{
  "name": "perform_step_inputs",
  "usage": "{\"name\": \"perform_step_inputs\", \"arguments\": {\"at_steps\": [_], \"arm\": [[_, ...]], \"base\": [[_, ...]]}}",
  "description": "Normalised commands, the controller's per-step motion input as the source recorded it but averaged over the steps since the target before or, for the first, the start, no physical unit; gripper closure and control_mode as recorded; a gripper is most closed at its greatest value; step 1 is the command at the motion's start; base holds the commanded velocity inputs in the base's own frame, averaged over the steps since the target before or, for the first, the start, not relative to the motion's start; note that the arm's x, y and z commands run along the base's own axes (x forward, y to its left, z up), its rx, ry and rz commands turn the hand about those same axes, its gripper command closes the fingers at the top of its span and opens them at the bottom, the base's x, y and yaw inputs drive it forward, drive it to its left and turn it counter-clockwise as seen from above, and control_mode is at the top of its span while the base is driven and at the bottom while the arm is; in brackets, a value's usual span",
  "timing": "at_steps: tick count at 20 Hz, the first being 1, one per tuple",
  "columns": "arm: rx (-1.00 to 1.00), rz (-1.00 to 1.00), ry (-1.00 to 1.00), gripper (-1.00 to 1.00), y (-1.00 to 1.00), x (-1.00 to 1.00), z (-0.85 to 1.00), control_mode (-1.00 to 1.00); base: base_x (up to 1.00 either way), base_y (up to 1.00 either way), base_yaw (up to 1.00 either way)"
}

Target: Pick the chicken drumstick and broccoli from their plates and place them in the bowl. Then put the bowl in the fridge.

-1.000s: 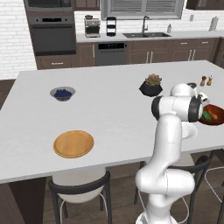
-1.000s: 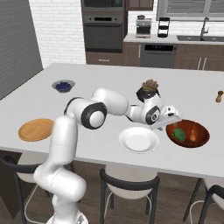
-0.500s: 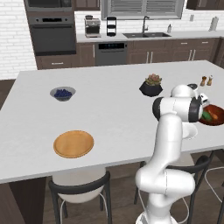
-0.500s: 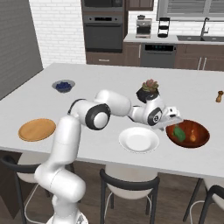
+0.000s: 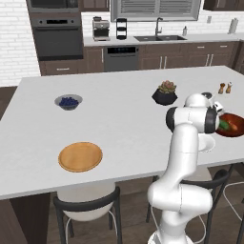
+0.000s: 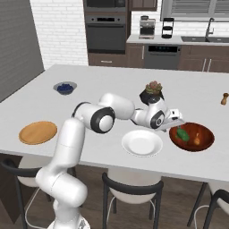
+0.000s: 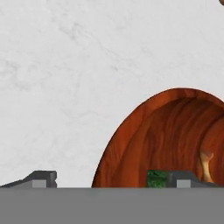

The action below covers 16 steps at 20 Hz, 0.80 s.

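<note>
The reddish-brown bowl [image 6: 208, 136] stands at the counter's right end, with the broccoli [image 6: 181, 133] and the chicken drumstick [image 6: 197, 140] lying inside it. My gripper [image 6: 175, 120] hangs open just over the bowl's left rim. In the hand view the bowl [image 7: 148, 131] rim runs between my fingertips [image 7: 43, 178], one outside and one inside, beside the broccoli [image 7: 156, 178] and the drumstick's bone [image 7: 205, 165]. The white plate [image 6: 142, 143] and the wooden plate [image 6: 38, 132] are bare. From the left base view the gripper [image 5: 218, 108] sits next to the bowl [image 5: 234, 134].
A black succulent pot [image 6: 153, 91] stands just behind my hand. A small grey bowl of blueberries [image 6: 65, 87] is far left, a pepper mill [image 6: 224, 98] far right. Stools line the counter's near edge. Ovens and a sink fill the back wall.
My open gripper has edged a little to the right and down, closer over the bowl's rim. The broccoli has shifted slightly in the bowl; the plates and bowl have stayed put.
</note>
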Motion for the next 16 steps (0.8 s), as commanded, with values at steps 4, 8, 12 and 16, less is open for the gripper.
{"name": "perform_step_inputs", "arguments": {"at_steps": [4, 8, 12, 16], "arm": [[0.00, 0.00, -0.05, -1.00, -0.06, 0.00, -0.29, -1.00], [0.00, 0.00, -0.02, -1.00, -0.14, 0.00, -0.28, -1.00], [0.00, -0.01, 0.00, 1.00, -0.41, 0.00, -0.29, -1.00], [0.00, -0.02, 0.00, 1.00, -0.52, 0.00, -0.31, -1.00]], "base": [[0.00, 0.00, 0.00], [0.00, 0.00, 0.00], [0.00, 0.00, 0.00], [0.00, 0.00, 0.00]]}}
